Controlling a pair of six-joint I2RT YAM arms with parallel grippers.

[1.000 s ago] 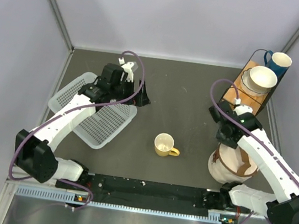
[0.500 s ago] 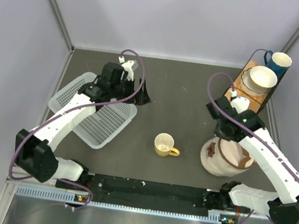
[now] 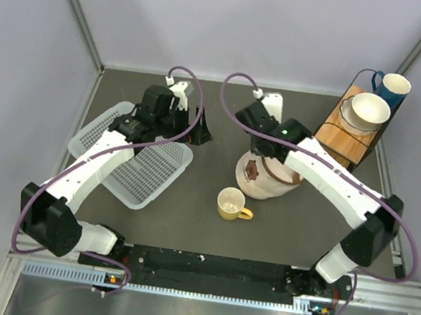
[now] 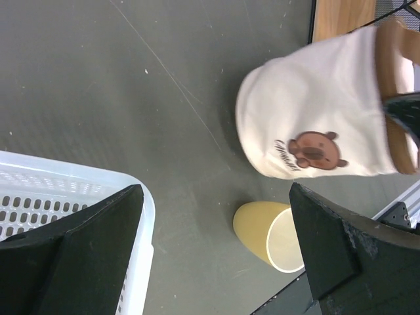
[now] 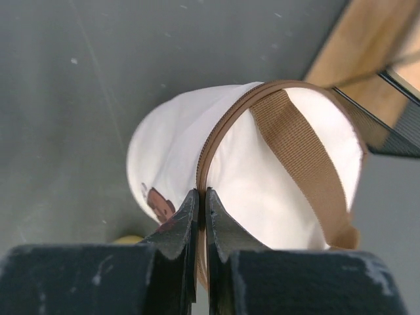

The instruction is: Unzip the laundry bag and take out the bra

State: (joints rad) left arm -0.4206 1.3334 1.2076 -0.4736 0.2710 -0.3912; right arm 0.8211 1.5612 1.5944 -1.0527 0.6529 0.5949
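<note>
From above, the cream fabric laundry bag (image 3: 268, 180) hangs zipped from the right gripper over the dark bench (image 3: 280, 108), just behind the yellow ceramic mug (image 3: 230, 202). In the left wrist view, the left gripper (image 4: 214, 195) hangs released, left of the mug. In the right wrist view, the right gripper (image 5: 201, 197) is clenched on the bag's brown zip trim.

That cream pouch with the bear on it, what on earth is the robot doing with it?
The right gripper has its jaws pinched shut on the brown zip edge of the cream fabric laundry bag, which it is carrying over mid-table near a yellow mug. The bag's round lid looks zipped shut, so no bra shows yet. The left gripper hangs open and empty near the white plastic lattice basket, facing the bag.
</note>
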